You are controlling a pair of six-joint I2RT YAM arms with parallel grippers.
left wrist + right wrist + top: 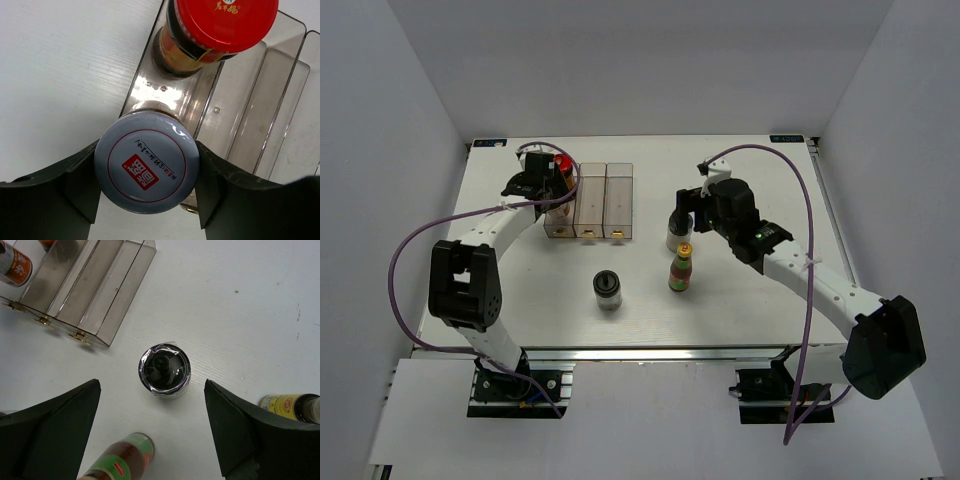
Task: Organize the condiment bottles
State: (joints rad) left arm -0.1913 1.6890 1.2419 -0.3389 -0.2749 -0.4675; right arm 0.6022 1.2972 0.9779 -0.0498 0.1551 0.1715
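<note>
Left jaws (146,176) are pinching the grey-capped jar (146,165) by its cap, one finger on each side. They hold it upright over the near end of a rack (250,95) slot. The far end of that slot carries the red-capped bottle (220,22), just ahead of the jaws. Whether the jar's base has met the slot floor is hidden under its own cap. Right jaws (151,387) are spread and hold nothing. The black-capped jar (164,369) stands on the bench (240,300) just ahead of them, apart from both fingers.

The step in hand looks like seating the grey-capped jar in that slot. To do it well, I would first centre it between the slot's two walls. From the wrist view it seems to sit a touch toward the outer wall, left of the jaws, and a rim catching there would tip it. Then lower it straight down, with no tilt, until the base rests. The fingers stand wider than the slot, so they should stay at cap height, above the walls. Release only once the jar is seated, spreading just enough to free the cap, then rise straight up. Keep a gap to the red-capped bottle ahead, so neither is nudged.
</note>
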